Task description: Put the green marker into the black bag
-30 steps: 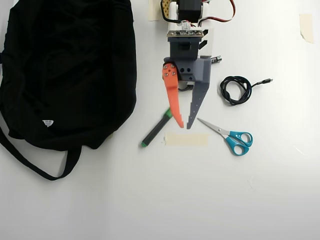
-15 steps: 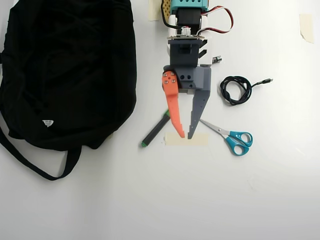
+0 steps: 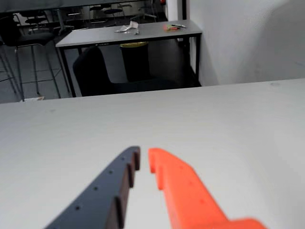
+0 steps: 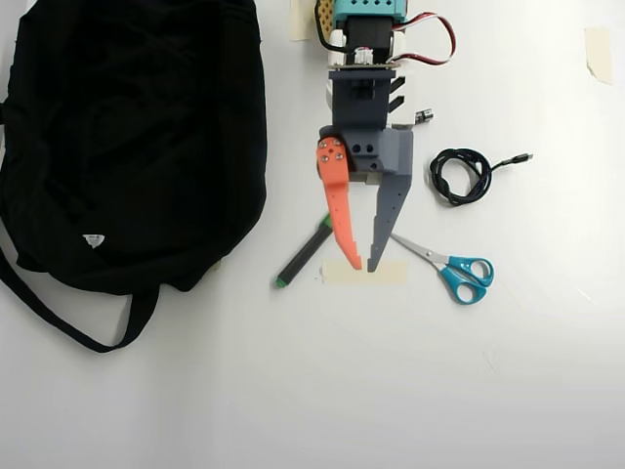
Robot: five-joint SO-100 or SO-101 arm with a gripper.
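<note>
In the overhead view the green marker (image 4: 305, 252) lies slanted on the white table, its green cap tucked under the orange finger (image 4: 337, 205) and its small green end pointing lower left. The black bag (image 4: 127, 137) fills the left side, with its strap (image 4: 59, 315) looping below and a white tag (image 4: 93, 239). My gripper (image 4: 364, 267) hangs just right of the marker, tips over a tape strip, jaws almost together with nothing between them. The wrist view shows the gripper (image 3: 144, 153) over bare table, with a thin slit between the tips. Marker and bag are out of that view.
Teal-handled scissors (image 4: 459, 271) lie right of the gripper, and a coiled black cable (image 4: 461, 176) is above them. A beige tape strip (image 4: 363, 273) sits under the fingertips. A small black battery (image 4: 422, 116) rests beside the arm. A tape piece (image 4: 598, 51) is at the top right.
Since one second ago the gripper has reached further toward the bottom of the overhead view, its tips now over the tape strip. The marker and bag have not moved.
</note>
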